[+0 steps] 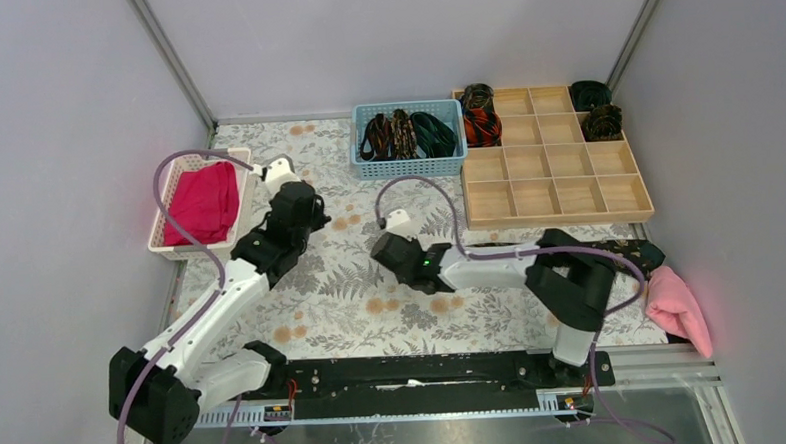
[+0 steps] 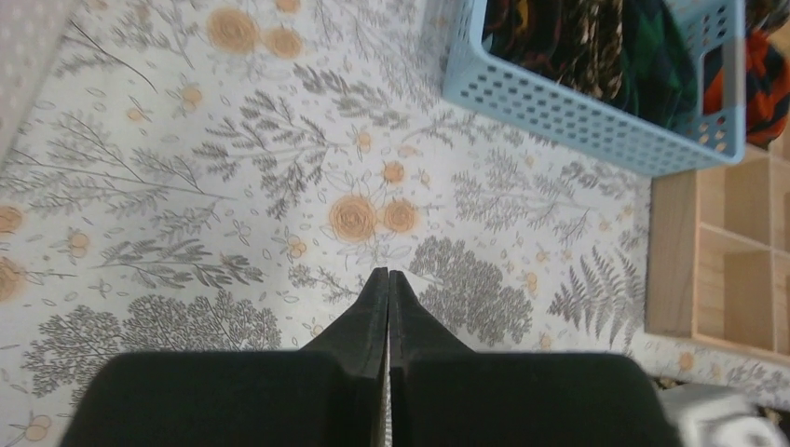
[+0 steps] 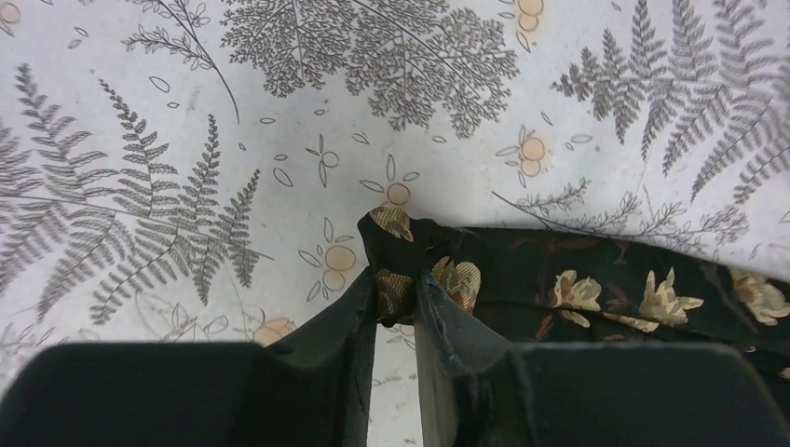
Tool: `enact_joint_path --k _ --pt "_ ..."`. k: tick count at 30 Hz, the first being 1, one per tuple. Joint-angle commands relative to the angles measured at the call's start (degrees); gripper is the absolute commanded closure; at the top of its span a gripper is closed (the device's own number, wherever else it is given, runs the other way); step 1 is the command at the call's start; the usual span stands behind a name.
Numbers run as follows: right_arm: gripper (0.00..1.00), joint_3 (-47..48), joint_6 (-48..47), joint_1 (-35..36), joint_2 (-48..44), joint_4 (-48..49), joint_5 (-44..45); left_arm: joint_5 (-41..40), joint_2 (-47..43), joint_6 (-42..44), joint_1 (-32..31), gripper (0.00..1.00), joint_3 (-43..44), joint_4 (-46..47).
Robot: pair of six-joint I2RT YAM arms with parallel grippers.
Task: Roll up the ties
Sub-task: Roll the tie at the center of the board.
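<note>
Right wrist view: the right gripper (image 3: 396,289) pinches the tip of a black floral tie (image 3: 578,279), fingers clamped on the bunched fabric low over the fern-print mat (image 3: 279,112). This looks like a hold on the end from which a roll would start. The rest of the strip trails toward the near right and passes under the arm, ending close to a pink towel (image 1: 678,305) at the table's edge. To the left, the left gripper (image 2: 388,275) hangs above bare mat with its fingers pressed together on nothing, apparently standing by to help. Beyond, a blue basket (image 1: 408,166) holds unrolled ties (image 1: 405,133), likely the supply. At far right, a wooden divider tray (image 1: 552,165) keeps finished coils (image 1: 482,126) in its back cells. A white basket (image 1: 159,220) holding magenta cloth (image 1: 203,200) sits far left.
</note>
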Motion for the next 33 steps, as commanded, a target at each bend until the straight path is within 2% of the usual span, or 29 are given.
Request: enact_joint_path --k 1,6,12,18,21,33 --pt "0.75 -8.2 5.6 -3.6 -8.3 13.0 -13.0 4.5 3.0 -0.4 0.2 1.0 -2.2 5.5" --pt "0.75 -14.3 9.9 -6.7 -11.9 22.8 -24.5 7.2 5.6 -0.1 0.0 1.0 -3.6 8.4" --pt "0.76 -21.6 15.7 -10.0 -14.5 33.4 -33.1 11.0 10.0 0.8 -0.6 1.0 -4.8 12.4" --pt "0.77 -29.6 22.1 -14.6 -16.9 43.2 -38.6 12.7 12.7 2.0 -4.1 1.0 -5.4 17.0" --pt "0.77 -34.4 25.2 -16.2 -18.3 48.1 -39.0 13.7 14.0 2.7 -5.9 1.0 -5.3 18.5" --pt "0.8 -42.1 28.6 -20.8 -22.3 50.3 -37.0 14.4 21.1 4.1 -16.2 1.0 -4.4 25.5"
